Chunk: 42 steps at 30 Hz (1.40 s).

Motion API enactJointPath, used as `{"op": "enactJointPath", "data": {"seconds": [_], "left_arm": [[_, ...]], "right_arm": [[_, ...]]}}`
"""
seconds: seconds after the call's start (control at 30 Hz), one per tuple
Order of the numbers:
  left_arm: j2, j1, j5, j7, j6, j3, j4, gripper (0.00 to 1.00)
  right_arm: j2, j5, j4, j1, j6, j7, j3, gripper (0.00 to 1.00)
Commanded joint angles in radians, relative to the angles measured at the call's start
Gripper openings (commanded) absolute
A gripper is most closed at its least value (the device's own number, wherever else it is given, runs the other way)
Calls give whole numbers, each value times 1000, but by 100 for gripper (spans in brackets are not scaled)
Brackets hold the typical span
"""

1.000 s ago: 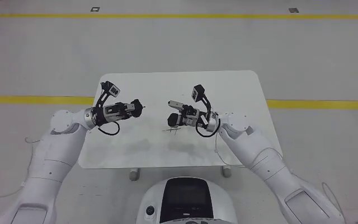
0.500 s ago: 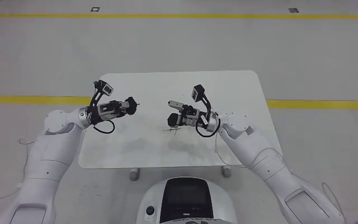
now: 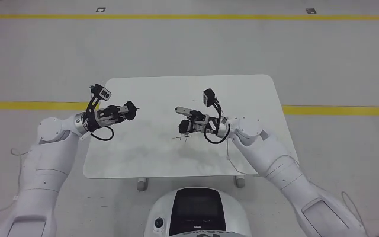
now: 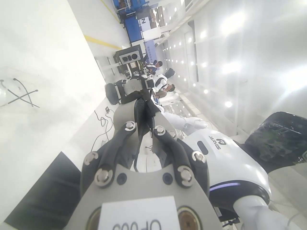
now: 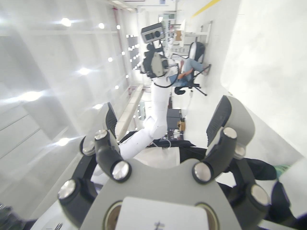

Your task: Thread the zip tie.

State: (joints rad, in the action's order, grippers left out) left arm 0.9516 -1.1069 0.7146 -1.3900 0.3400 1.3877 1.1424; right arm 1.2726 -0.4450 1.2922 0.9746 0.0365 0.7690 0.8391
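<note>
Now left gripper (image 3: 131, 108) clenched on zip tie (image 3: 137, 108) near table (image 3: 249, 95) left edge; right gripper (image 5: 165, 111) released above centre

Smooth matt white table (image 3: 249, 95), thin black plastic zip ties (image 4: 22, 95), right claw (image 5: 166, 116) with ribbed black pads (image 5: 217, 120)

We find a white label (image 4: 139, 216) on the grey plate (image 4: 144, 180) behind the left end effector (image 4: 144, 95). Its dark characters are upside down and cut off at the view's edge. A second white label (image 5: 158, 213) sits behind the right end effector (image 5: 168, 108), showing only a trace of print. Far off in the room, a small white sign (image 4: 143, 21) bearing one dark letter hangs on blue racking (image 4: 133, 26).
</note>
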Motion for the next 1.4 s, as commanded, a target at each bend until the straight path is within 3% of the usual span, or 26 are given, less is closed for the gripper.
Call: {"op": "enactJointPath", "data": {"seconds": [0.0, 0.07, 0.1, 0.23, 0.53, 0.63, 0.7, 0.87, 1.0, 1.37], "left_arm": [[0, 0, 0, 0, 0, 0, 0, 0], [0, 0, 0, 0, 0, 0, 0, 0], [0, 0, 0, 0, 0, 0, 0, 0], [0, 0, 0, 0, 0, 0, 0, 0], [0, 0, 0, 0, 0, 0, 0, 0], [0, 0, 0, 0, 0, 0, 0, 0], [0, 0, 0, 0, 0, 0, 0, 0], [0, 0, 0, 0, 0, 0, 0, 0], [0, 0, 0, 0, 0, 0, 0, 0], [0, 0, 0, 0, 0, 0, 0, 0]], "right_arm": [[0, 106, 11, -44, 163, -10, -26, 100], [5, 172, 15, -90, 290, 2, -57, 100], [7, 200, 1, -107, 303, 2, -73, 100], [39, 364, -123, -223, 303, 59, -215, 100], [41, 384, -109, -225, 303, 57, -223, 100], [56, 441, -134, -277, 303, 107, -260, 100], [77, 455, -172, -317, 303, 140, -292, 100], [161, 453, -328, -412, 303, 186, -384, 100], [228, 413, -428, -443, 303, 173, -427, 100], [232, 414, -430, -441, 301, 158, -427, 100]]}}
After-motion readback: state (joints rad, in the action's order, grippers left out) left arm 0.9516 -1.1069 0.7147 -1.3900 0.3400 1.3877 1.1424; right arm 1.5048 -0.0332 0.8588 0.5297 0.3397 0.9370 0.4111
